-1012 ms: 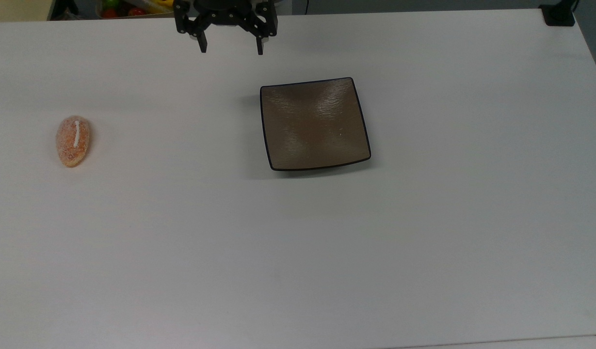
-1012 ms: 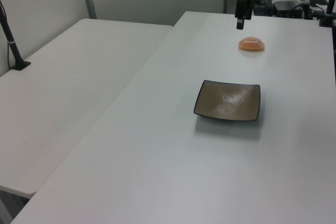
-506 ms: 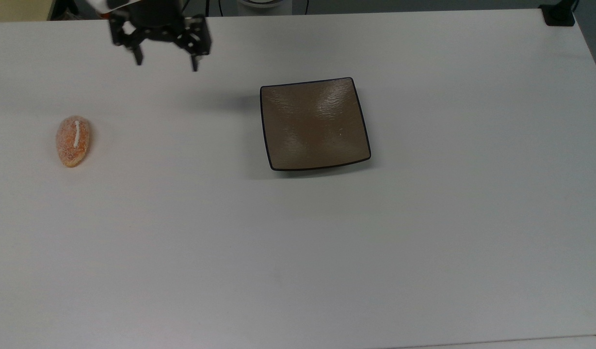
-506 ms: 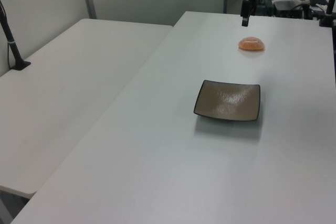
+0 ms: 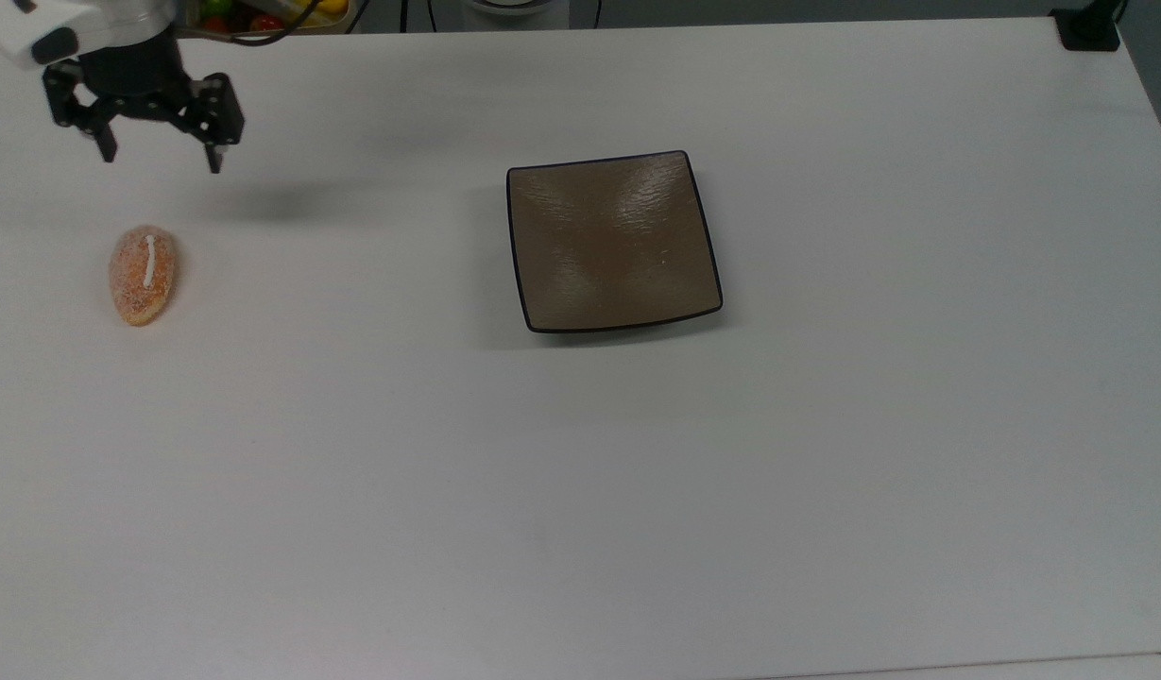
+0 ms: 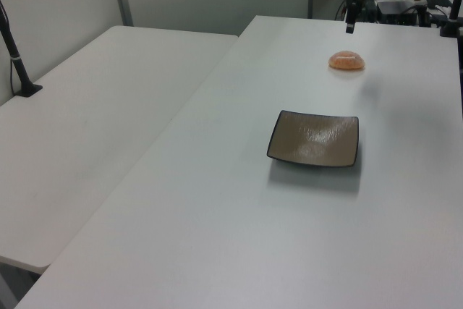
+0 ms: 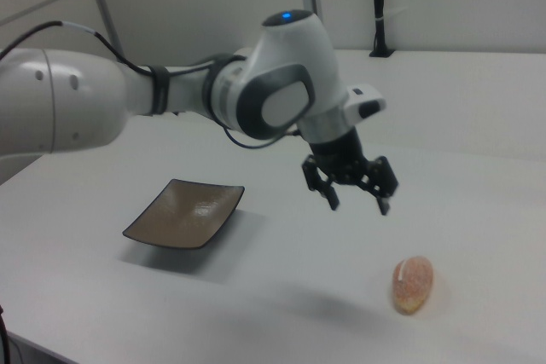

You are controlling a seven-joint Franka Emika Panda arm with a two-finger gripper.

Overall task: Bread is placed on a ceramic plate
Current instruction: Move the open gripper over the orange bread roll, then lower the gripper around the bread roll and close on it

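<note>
Best lowered straight over the small oval orange-brown sugared loaf (image 5: pixel 143 275), black two-finger gripper (image 5: pixel 161 161) spread wide and empty, fingers straddling its narrow width.

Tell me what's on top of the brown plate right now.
Nothing lies on the plate; its glossy brown top is bare in the top view. The bread sits apart on the table, with the open gripper above the table near it. What is beneath the plate is covered.

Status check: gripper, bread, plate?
Gripper open, empty, above the table near the bread. Bread on the table, untouched. Ceramic plate bare. Nothing between them.
</note>
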